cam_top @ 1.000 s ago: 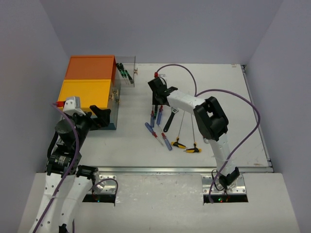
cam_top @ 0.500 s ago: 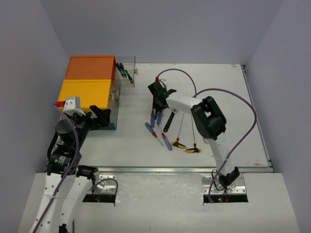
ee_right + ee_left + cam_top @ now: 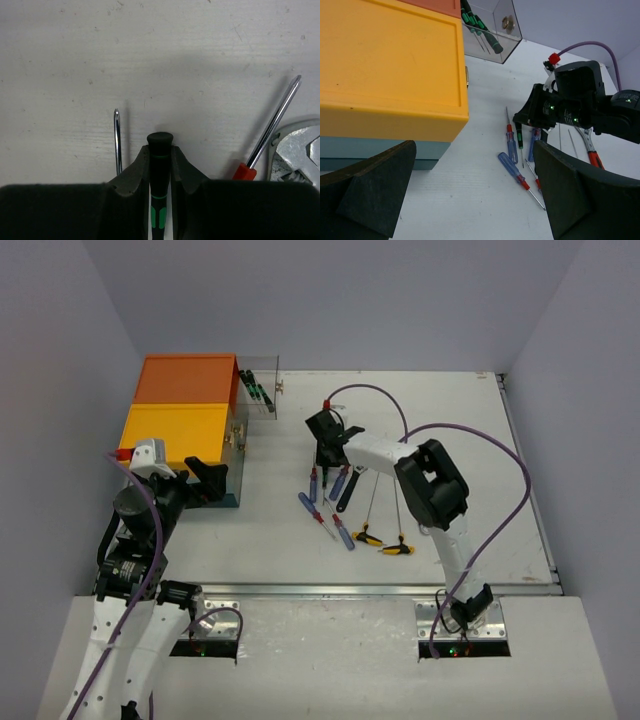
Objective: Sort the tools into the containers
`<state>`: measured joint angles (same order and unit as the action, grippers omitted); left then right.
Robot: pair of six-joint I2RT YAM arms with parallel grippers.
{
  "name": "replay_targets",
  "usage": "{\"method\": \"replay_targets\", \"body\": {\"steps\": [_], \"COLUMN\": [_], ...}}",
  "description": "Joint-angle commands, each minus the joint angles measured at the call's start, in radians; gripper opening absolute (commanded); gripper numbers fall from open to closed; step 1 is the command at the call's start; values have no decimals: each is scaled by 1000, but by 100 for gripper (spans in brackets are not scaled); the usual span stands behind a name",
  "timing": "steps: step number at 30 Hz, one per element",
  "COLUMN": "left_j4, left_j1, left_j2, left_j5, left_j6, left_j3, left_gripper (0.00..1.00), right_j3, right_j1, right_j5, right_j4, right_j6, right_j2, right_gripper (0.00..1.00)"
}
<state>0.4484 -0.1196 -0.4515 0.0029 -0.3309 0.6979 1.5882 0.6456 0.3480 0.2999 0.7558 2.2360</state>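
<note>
The containers are a teal box unit with an orange top (image 3: 186,378) and a yellow top (image 3: 175,432) (image 3: 390,70). Its clear drawer (image 3: 258,390) (image 3: 492,30) is pulled out and holds green-and-black screwdrivers. My right gripper (image 3: 322,447) (image 3: 160,161) is shut on the handle of a black-and-green screwdriver (image 3: 160,142) (image 3: 519,140), low over the table among the loose tools. My left gripper (image 3: 205,480) (image 3: 475,195) stands wide open beside the yellow box's front corner, with nothing between its fingers.
Loose on the table lie blue-handled screwdrivers (image 3: 311,508) (image 3: 512,170), a wrench (image 3: 350,488) (image 3: 300,150) and two yellow-handled T keys (image 3: 368,537). A bare steel shaft (image 3: 117,140) and a red-collared screwdriver (image 3: 270,130) flank the held tool.
The right gripper's jaws have narrowed onto the black-and-green screwdriver handle, and its wrist has shifted slightly. The left arm has not moved.
</note>
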Motion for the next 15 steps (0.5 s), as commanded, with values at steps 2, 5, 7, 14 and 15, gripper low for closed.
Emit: {"method": "replay_targets", "body": {"steps": [2, 5, 7, 14, 15], "left_j4": [-45, -45, -45, -45, -45], "left_j1": [-11, -11, -11, -11, -11], "left_j2": [7, 7, 10, 13, 13], "left_j5": [3, 3, 3, 3, 3], "left_j6": [-5, -5, -7, -7, -7], "left_j3": [-1, -1, -1, -3, -3], "left_gripper": [100, 100, 100, 100, 100], "right_j3": [-79, -146, -212, -124, -59], "right_j1": [8, 8, 8, 6, 7], "right_j5": [33, 55, 57, -161, -210], "right_j4": [-62, -111, -237, -511, -520], "right_j6": [-29, -75, -135, -391, -438], "right_j2": [-225, -356, -473, -541, -503], "right_gripper": [8, 8, 6, 0, 0]}}
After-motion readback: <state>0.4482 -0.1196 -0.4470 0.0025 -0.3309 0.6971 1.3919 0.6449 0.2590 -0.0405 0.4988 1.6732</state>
